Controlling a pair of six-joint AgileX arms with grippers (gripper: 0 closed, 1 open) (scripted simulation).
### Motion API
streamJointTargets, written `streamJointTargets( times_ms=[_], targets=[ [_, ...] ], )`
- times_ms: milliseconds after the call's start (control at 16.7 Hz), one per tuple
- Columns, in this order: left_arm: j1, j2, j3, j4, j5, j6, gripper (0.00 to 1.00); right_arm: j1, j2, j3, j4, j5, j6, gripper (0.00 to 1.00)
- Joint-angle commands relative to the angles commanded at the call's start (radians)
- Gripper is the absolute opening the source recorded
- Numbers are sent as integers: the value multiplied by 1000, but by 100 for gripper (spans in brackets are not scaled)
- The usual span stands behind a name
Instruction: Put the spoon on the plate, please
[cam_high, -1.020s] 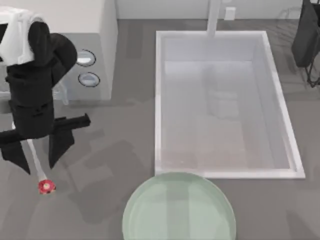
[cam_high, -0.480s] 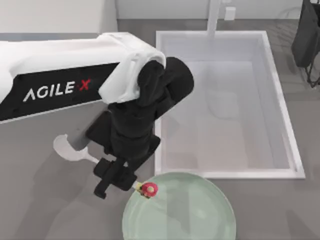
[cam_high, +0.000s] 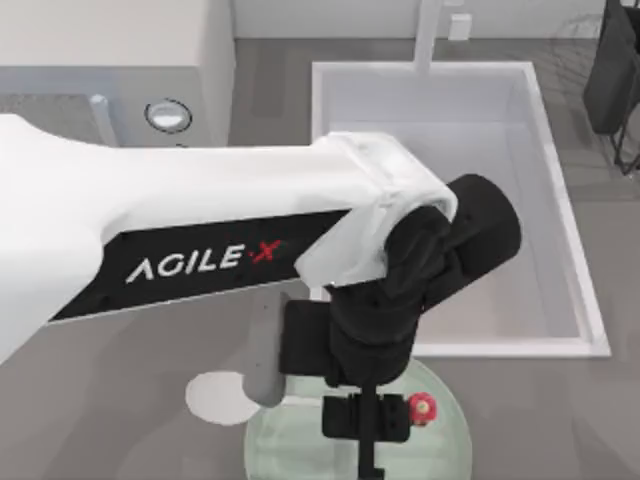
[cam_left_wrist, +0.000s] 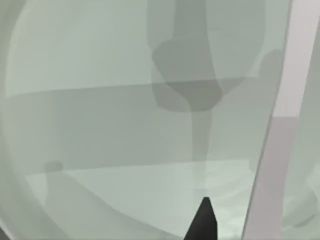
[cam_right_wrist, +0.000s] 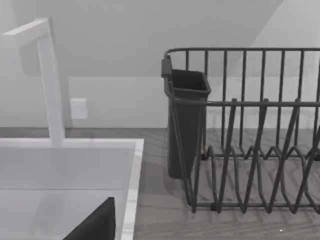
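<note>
Reaching in from the table's left side, the left arm (cam_high: 200, 230) is stretching its long white link across the table toward the plate (cam_high: 445, 450). Its black wrist is folding downward over the plate's far rim, so the left gripper (cam_high: 367, 432) is pointing at the plate from above. It is hanging over the plate's middle, with its narrow black tip showing against the green. The claw is closed on the spoon's handle.

The spoon (cam_high: 222, 397) is showing at the plate's left edge. Its white round bowl is sitting just outside the rim, over the grey table (cam_high: 100, 420). Its pale handle is running rightward across the plate, under the gripper. The spoon is being carried by the left gripper.

The red end of the spoon's handle is showing over the plate, just beside the gripper on its right.

In the left wrist view the plate (cam_left_wrist: 100, 125) is lying close beneath the camera, with soft shadows falling across it. The spoon's pale handle is crossing in front of it.

The white sink (cam_high: 560, 200) is lying just beyond the plate. The right arm (cam_high: 612, 70) is waiting out of the top view, facing the sink's far right corner. Its wrist view is looking at a dark wire rack (cam_right_wrist: 250, 150) beside the sink.
</note>
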Motion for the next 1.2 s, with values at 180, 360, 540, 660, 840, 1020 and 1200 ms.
streamJointTargets(
  times_ms=[180, 360, 540, 660, 840, 1020, 1200],
  targets=[
    [-35, 5, 8, 14, 22, -91, 0, 0, 0, 0, 0, 0, 0, 100],
    [-39, 6, 9, 16, 25, -102, 0, 0, 0, 0, 0, 0, 0, 100],
    [-34, 2, 6, 14, 24, -99, 0, 0, 0, 0, 0, 0, 0, 100],
    [-33, 1, 8, 15, 25, -101, 0, 0, 0, 0, 0, 0, 0, 100],
    [-26, -3, 17, 22, 30, -113, 0, 0, 0, 0, 0, 0, 0, 100],
    [-21, -11, 28, 35, 38, -124, 0, 0, 0, 0, 0, 0, 0, 100],
    [-26, -24, 38, 52, 43, -124, 0, 0, 0, 0, 0, 0, 0, 100]
  ],
)
